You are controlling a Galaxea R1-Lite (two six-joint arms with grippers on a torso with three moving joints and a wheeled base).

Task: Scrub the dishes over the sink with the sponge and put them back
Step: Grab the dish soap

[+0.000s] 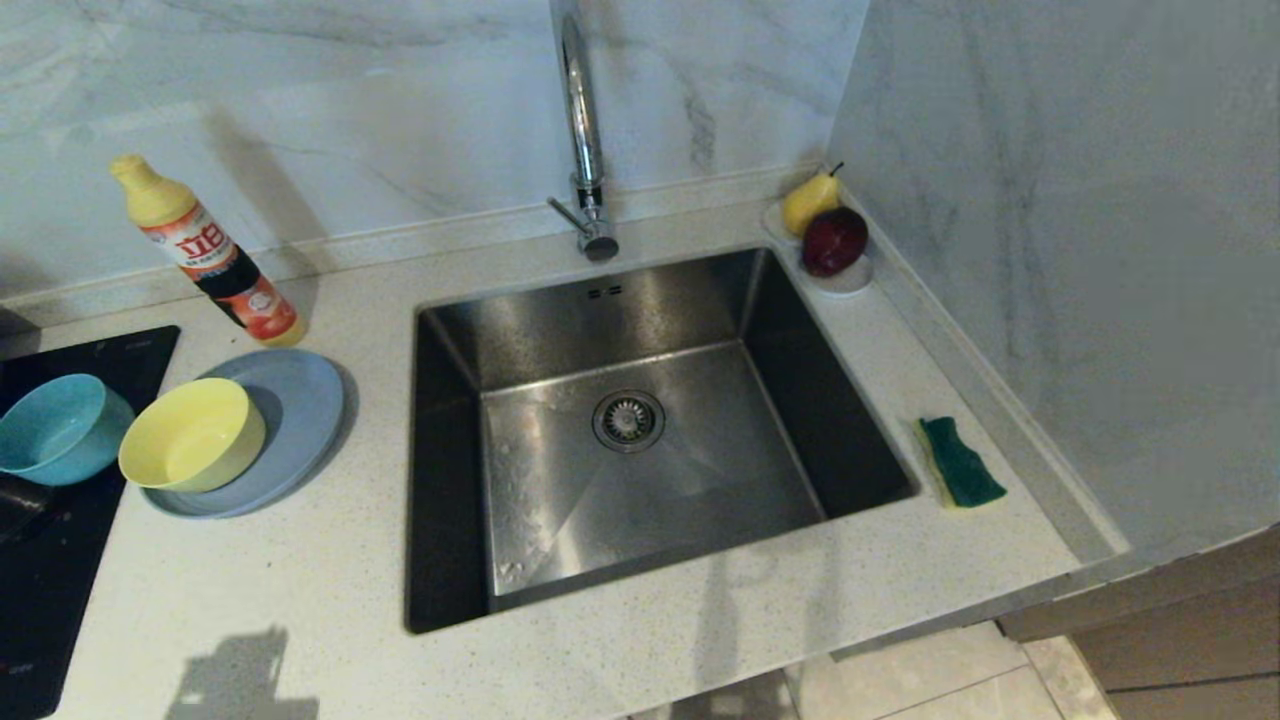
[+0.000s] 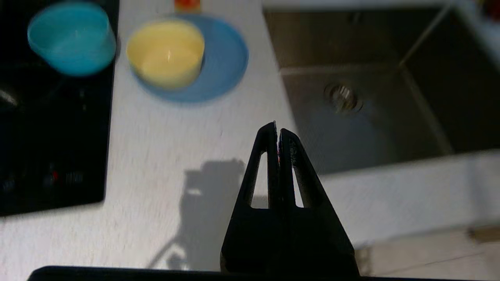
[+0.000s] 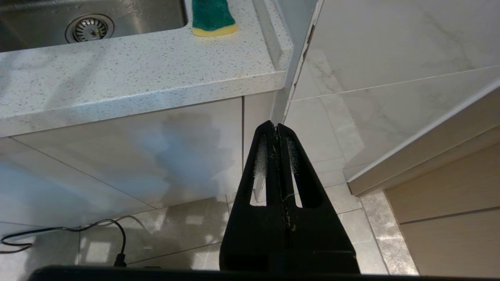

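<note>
The left end effector [image 2: 277,130] is hanging over the desk [image 1: 300,600] near the sink [image 1: 640,430], fingers pressed together, holding nothing. The right end effector [image 3: 276,130] is waiting low by the cupboard, also pressed together. The sponge [image 1: 958,462] is lying at the sink's three o'clock. The yellow bowl [image 1: 192,434] is sitting on the plate [image 1: 300,400] at nine o'clock, the teal bowl [image 1: 55,428] beyond it.

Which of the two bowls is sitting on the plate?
The yellow bowl sits on the grey-blue plate; the teal bowl rests on the black cooktop.

Home kitchen — sink [image 1: 620,300], hob [image 1: 60,560]
</note>
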